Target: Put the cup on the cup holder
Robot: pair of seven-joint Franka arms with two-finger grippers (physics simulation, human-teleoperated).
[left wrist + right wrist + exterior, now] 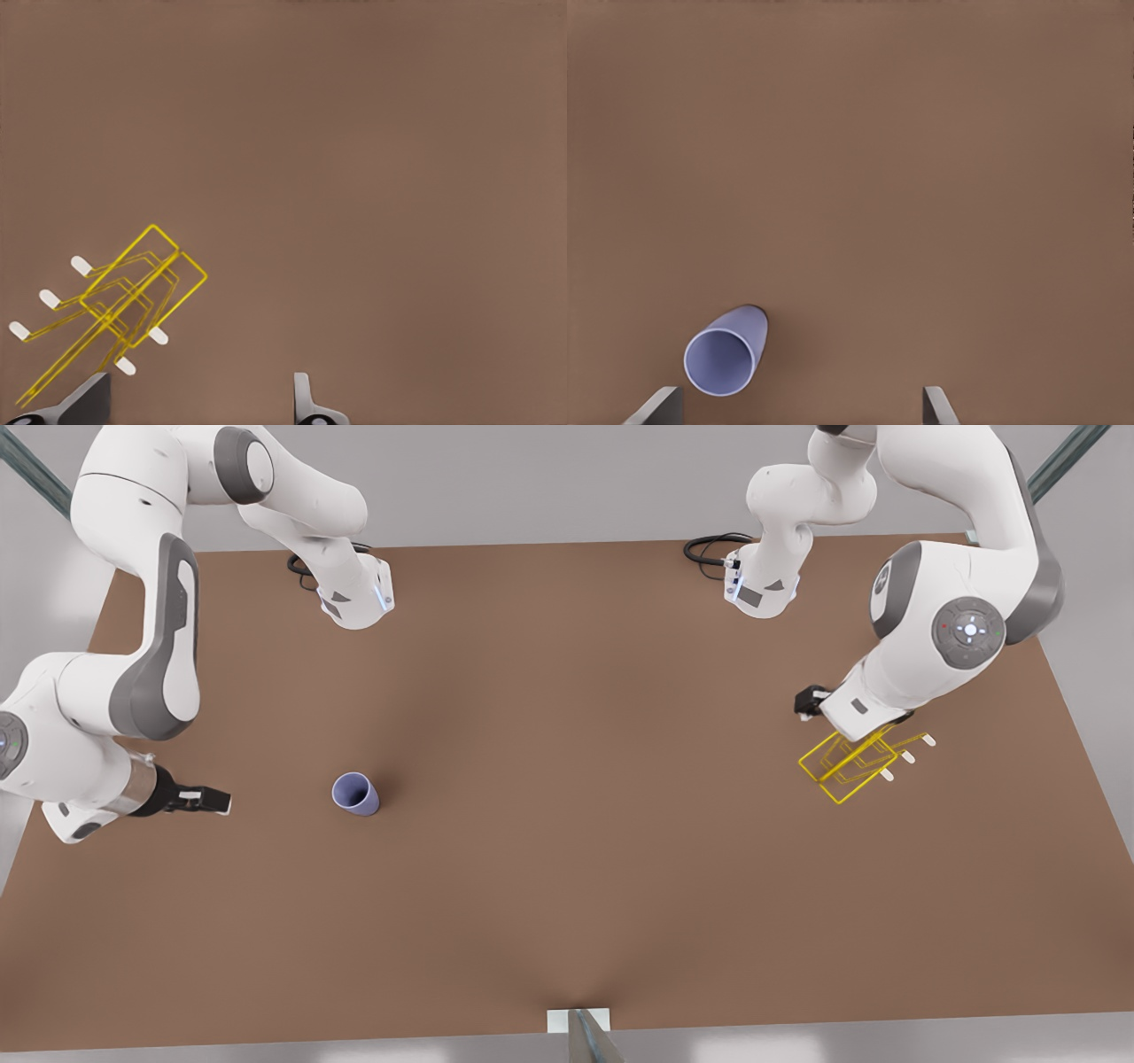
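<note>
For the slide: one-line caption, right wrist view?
Right gripper, jaws open, near upright cup on table.

Smooth, matt things on a flat brown table

The small lavender plastic-looking cup [355,794] is plain and matt. The thin yellow wire cup holder [849,766] has white tips. The brown table [567,886] looks smooth and dull. The white arms look glossy.

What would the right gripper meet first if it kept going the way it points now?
Probably the table. In the front view the right gripper points down at the table beside the cup, with bare surface between. Depth is unclear: its wrist view puts the cup off-centre, so it might clip or pass it.
</note>
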